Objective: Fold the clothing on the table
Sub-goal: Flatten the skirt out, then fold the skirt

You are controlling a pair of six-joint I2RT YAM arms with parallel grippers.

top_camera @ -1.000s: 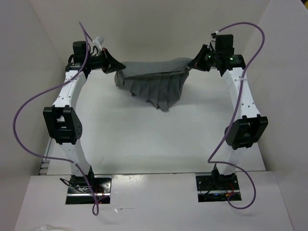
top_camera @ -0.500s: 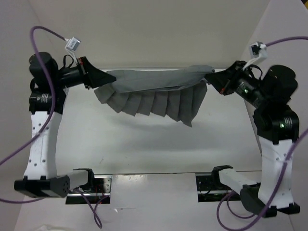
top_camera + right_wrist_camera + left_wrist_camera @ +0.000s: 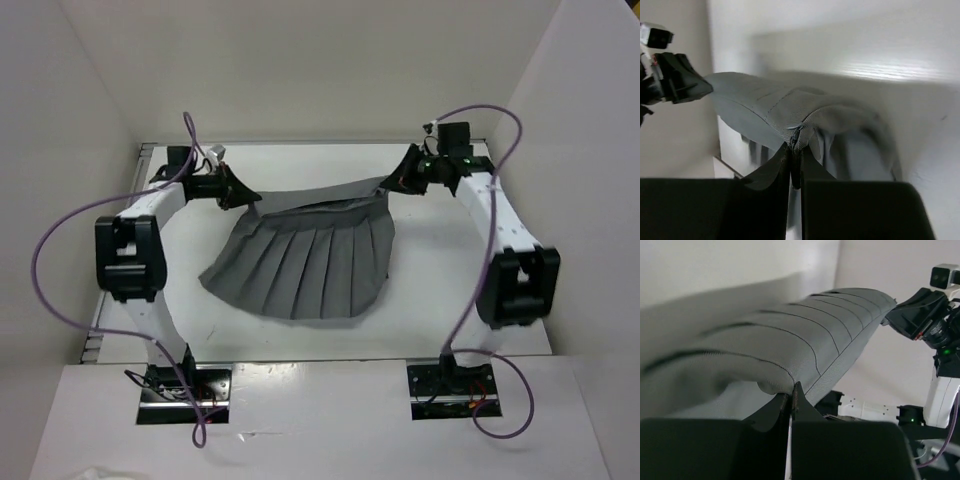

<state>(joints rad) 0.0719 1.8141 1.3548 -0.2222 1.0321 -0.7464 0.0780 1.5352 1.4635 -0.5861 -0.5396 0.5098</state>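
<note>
One plain mid-grey pleated fabric garment (image 3: pixel 300 270) sits at the middle of the large glossy white rectangular table (image 3: pixel 300 340) in the overhead view. Its top band is stretched between the two arms, and its pleated body fans out from there toward six and seven o'clock, spreading over the surface. The left gripper (image 3: pixel 243 194) sits at about ten o'clock of the garment, with its black fingers pinched on the band's left corner. The right gripper (image 3: pixel 395 185) sits at about two o'clock and is clamped on the band's right corner. A thin purple cable (image 3: pixel 40 260) loops out to nine o'clock of the left arm, close to the plain white wall (image 3: pixel 300 70) that bounds the table. From the left wrist, the left gripper (image 3: pixel 791 395) shows at six o'clock with its jaws pressed together on a fold of the garment (image 3: pixel 790 340). The stitched band runs away toward two o'clock, where the right gripper (image 3: pixel 890 317) meets its far end. From the right wrist, the right gripper (image 3: pixel 796 150) is likewise at six o'clock, its jaws squeezed on a bunched corner of the garment (image 3: pixel 770 107). From there the band leads off toward ten o'clock to the left gripper (image 3: pixel 707 86), and grey folds hang below at five o'clock.
</note>
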